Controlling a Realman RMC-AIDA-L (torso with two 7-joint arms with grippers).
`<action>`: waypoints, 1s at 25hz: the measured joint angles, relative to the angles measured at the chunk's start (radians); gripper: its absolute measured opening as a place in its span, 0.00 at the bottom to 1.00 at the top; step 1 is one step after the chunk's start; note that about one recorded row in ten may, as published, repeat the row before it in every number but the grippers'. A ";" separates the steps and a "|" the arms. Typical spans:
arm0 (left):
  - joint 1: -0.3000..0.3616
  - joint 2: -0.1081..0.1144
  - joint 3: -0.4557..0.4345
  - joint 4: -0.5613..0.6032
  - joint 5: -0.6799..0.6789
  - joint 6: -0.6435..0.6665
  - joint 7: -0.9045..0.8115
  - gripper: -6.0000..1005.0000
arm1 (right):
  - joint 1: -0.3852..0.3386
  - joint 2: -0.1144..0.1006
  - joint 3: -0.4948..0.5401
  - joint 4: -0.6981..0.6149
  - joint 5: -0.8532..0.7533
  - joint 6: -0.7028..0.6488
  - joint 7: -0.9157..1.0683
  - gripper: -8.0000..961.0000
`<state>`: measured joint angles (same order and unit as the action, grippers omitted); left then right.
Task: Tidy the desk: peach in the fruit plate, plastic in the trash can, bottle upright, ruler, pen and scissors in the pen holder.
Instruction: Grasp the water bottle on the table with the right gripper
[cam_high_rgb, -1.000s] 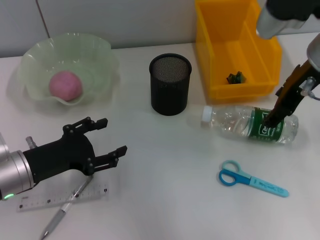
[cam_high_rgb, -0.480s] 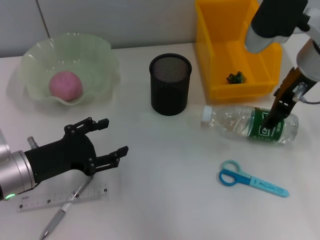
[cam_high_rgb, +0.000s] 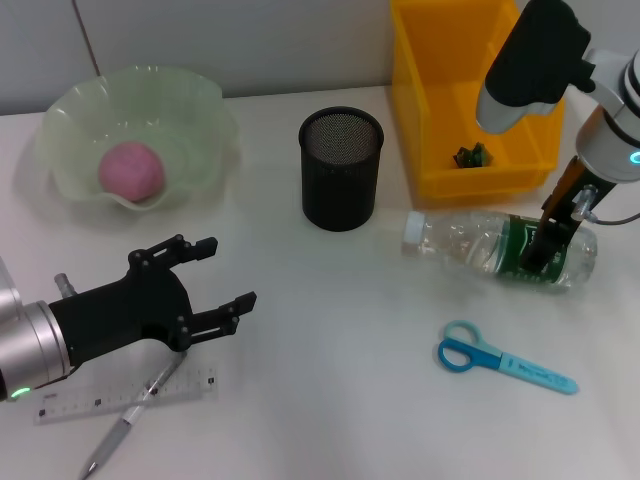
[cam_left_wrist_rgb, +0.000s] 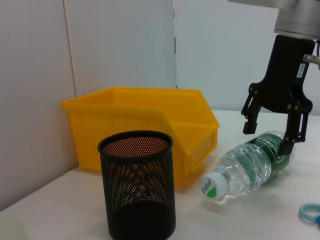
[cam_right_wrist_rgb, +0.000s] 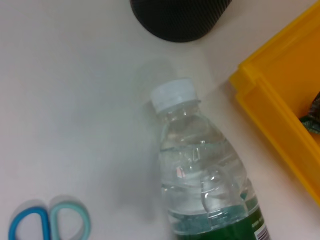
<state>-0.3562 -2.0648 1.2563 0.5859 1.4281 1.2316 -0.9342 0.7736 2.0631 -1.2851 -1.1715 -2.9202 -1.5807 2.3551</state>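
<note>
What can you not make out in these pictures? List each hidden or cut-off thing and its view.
- Pen: head view, upper end hidden under the left gripper.
- Ruler: same view, partly covered by that arm.
- Item in the trash can: too small to identify.
- Bottle: right wrist view, base cut off by the edge.
- Peach: absent from both wrist views.

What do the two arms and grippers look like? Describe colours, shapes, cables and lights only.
Left gripper: matte black, jointed linkage fingers, on a silver cylindrical wrist with a small green light. Right gripper: black linkage fingers, orange-brown side piece, thin cable; its arm has black and white rounded shells with a cyan light.
</note>
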 joint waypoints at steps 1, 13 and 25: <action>0.000 0.000 0.000 0.000 0.000 -0.001 0.000 0.82 | 0.004 -0.001 0.000 0.014 0.000 0.008 0.000 0.89; -0.010 0.000 0.000 -0.002 0.000 -0.006 0.000 0.82 | 0.049 -0.006 0.000 0.167 -0.001 0.112 0.009 0.89; -0.026 0.001 0.000 -0.024 0.000 -0.006 0.000 0.82 | 0.082 -0.002 0.009 0.262 0.000 0.151 0.017 0.88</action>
<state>-0.3820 -2.0634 1.2563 0.5614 1.4281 1.2256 -0.9342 0.8553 2.0609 -1.2756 -0.9096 -2.9206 -1.4300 2.3725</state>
